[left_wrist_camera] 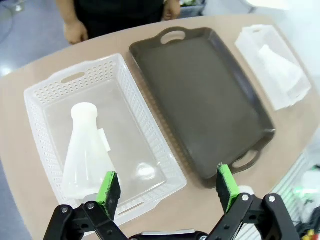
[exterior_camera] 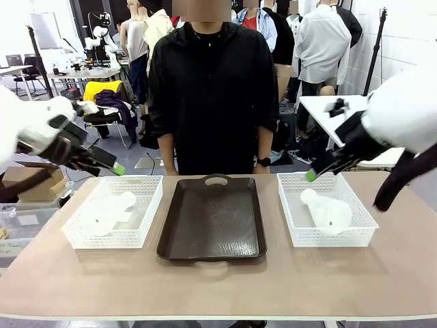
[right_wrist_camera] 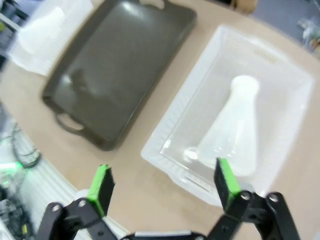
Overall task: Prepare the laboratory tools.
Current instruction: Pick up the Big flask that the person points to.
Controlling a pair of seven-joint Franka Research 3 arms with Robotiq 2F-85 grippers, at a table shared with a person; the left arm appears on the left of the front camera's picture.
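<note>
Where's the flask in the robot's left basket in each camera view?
Front: flask lies in the basket at picture left, left of the tray.
Left wrist: flask at lower left; tray to its right.
Right wrist: flask, blurred, in the top-left corner; tray below and right of it.
Shared landmark: the dark tray, next to the flask's basket in every view.

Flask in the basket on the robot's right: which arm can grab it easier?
Right. The right gripper hangs open near that basket, where the flask lies on its side; the left gripper is beyond the tray, by the other basket.
</note>
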